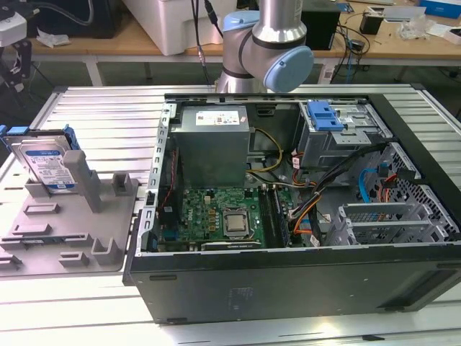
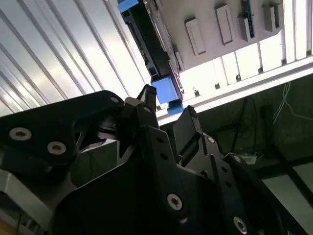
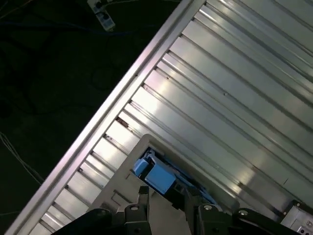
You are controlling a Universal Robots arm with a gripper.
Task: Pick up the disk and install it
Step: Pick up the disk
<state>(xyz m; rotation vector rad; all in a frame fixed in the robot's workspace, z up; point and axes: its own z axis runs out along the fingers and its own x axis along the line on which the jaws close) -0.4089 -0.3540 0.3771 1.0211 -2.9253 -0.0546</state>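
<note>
I see my gripper (image 2: 167, 105) spread apart and empty in the second wrist view, near the disk (image 1: 49, 167), which in the exterior view stands on edge in a grey holder (image 1: 79, 223) at nine o'clock from the open computer case (image 1: 288, 288).

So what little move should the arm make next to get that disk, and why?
Probably lower straight toward the disk. It stands upright in the grey holder, ungrasped. In both wrist views the gripper is open, its fingers framing the disk's blue carrier edge, apparently lined up but not yet around it.
</note>
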